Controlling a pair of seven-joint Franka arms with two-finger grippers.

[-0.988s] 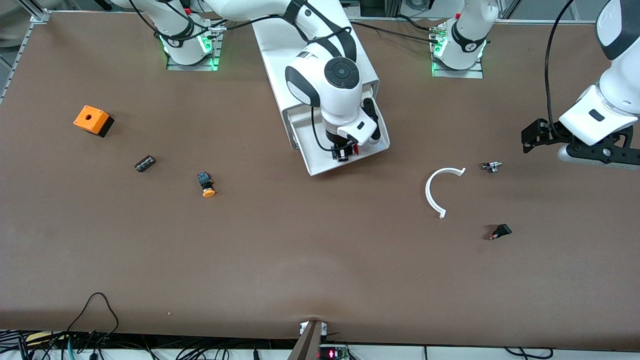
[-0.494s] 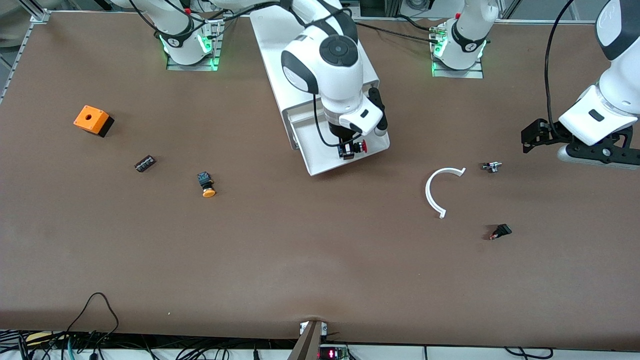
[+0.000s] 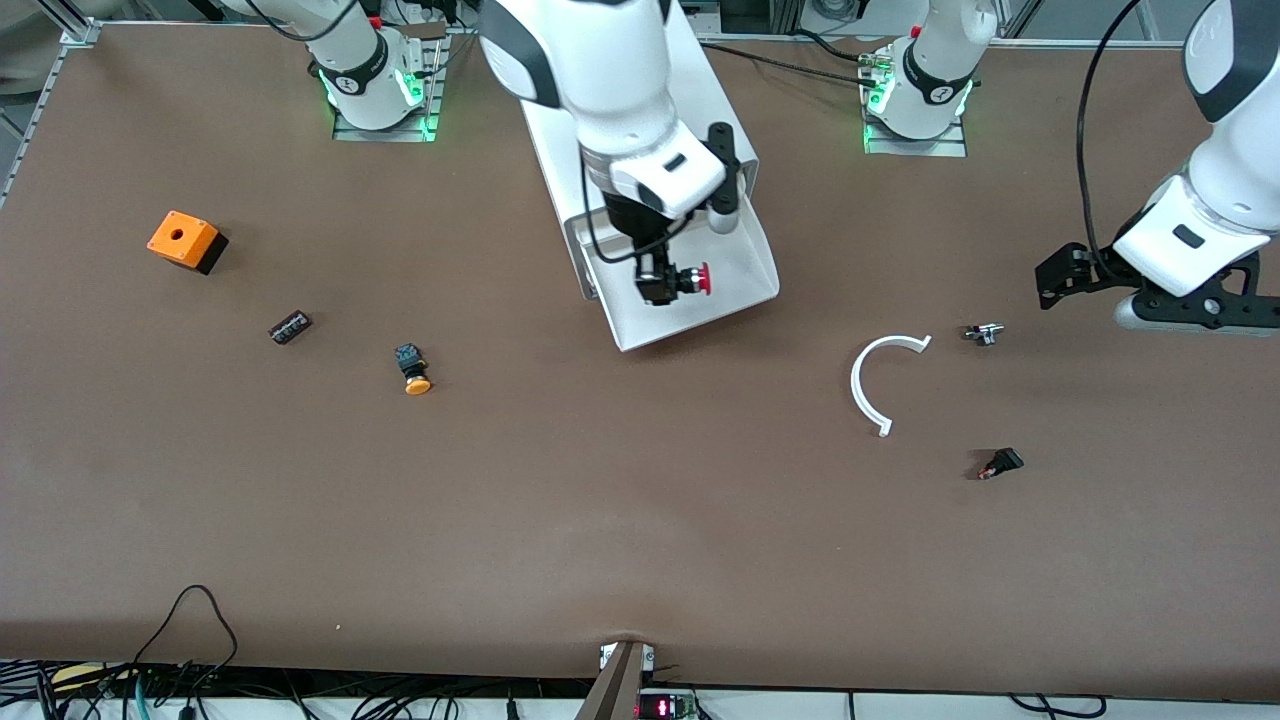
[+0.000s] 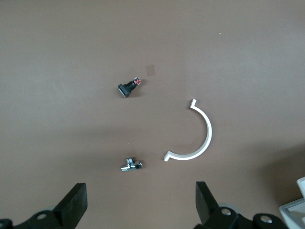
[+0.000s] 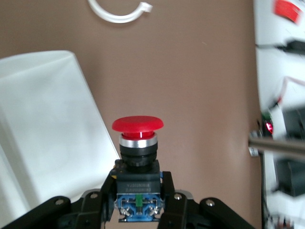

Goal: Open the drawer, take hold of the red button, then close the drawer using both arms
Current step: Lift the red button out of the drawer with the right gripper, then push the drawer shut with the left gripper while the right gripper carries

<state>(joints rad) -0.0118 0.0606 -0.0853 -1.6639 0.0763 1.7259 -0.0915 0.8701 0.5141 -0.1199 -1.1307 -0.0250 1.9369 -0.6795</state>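
We found the shallow white plastic drawer [image 3: 690, 290] pulled open, and our right gripper [image 3: 658, 287] hung over it, fingers pinching the red-capped push button [image 5: 137, 152] by its black-and-blue body. Our left gripper [image 4: 140, 210] waited, fingers spread, above the brown tabletop [image 3: 620, 500]. We judged only setting the button on the table and closing remained.

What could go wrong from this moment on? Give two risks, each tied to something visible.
1. The right gripper pinches only the blocky base of the button, lifted above the open drawer; it might twist or slip back in.
2. The left gripper waits open near its end of the table; closing the drawer means reaching across the white arc.
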